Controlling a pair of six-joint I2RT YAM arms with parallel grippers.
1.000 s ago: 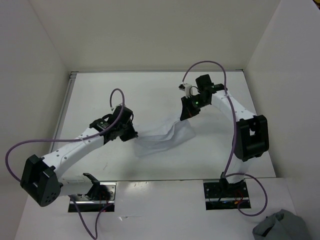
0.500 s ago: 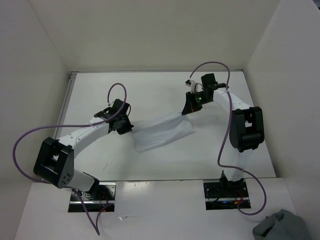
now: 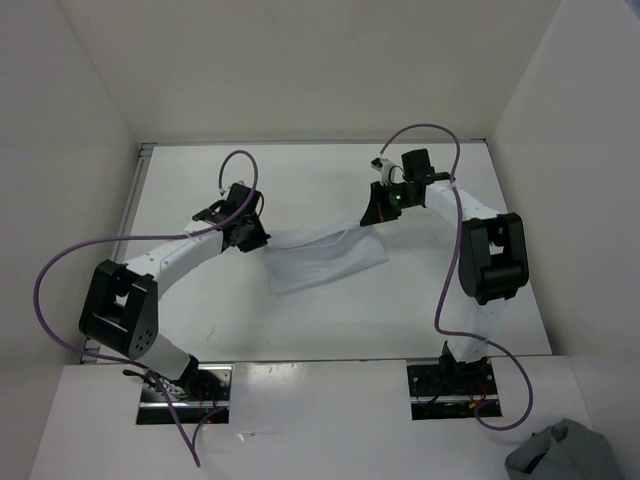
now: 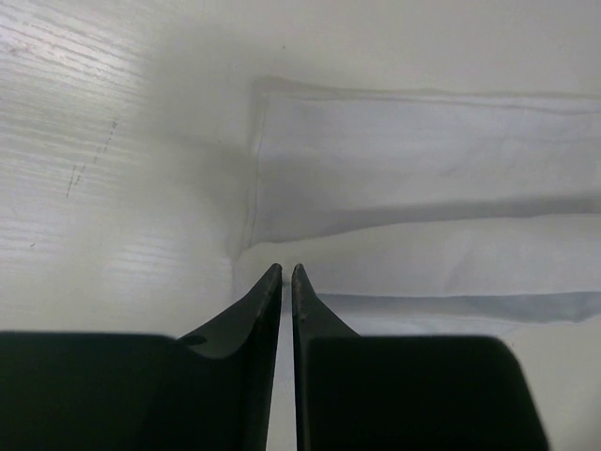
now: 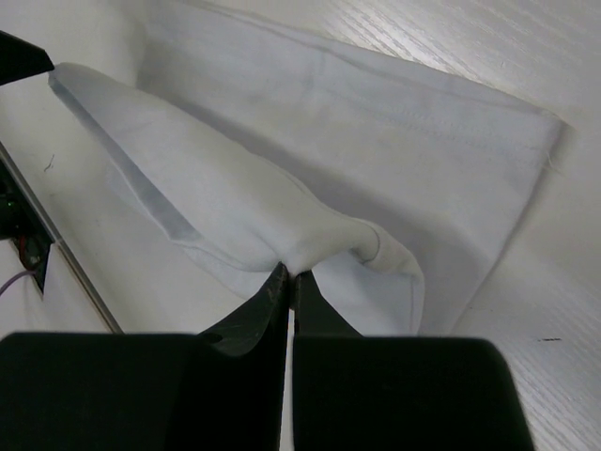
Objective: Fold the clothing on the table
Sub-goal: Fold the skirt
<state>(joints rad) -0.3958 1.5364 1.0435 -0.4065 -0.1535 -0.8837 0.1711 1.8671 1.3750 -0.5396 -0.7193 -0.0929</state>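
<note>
**Here: the clothing [image 3: 325, 262] at mid-bench [image 3: 300, 180], one end pinched**

Nearest of all, off the bench's near edge at the right, a grey-blue cloth bundle [image 3: 562, 455] sits well apart from everything else. Both arms rise from their mounts at that near edge and reach inward over the bench, with purple cables [image 3: 60, 275] looping off them.

Between the arms, about the middle of the bench, the clothing lies as a long slanted band. Its left end is nearer and its right end farther. The wrist views show it doubled lengthwise, one layer over another, with stitched hems along the edges.

The left end effector [image 3: 255, 238] is at the band's far left corner. In its wrist view the fingers stand almost together, only a thin slit between them, with their tips right at a cloth edge. Whether they nip that edge cannot be told.

The right end effector [image 3: 378, 218] is at the band's far right end, pressed together on a fold of the clothing. The cloth bunches at the fingertips there and lifts slightly off the bench.

Beyond, the bench runs on to the white walls [image 3: 320, 70].
</note>
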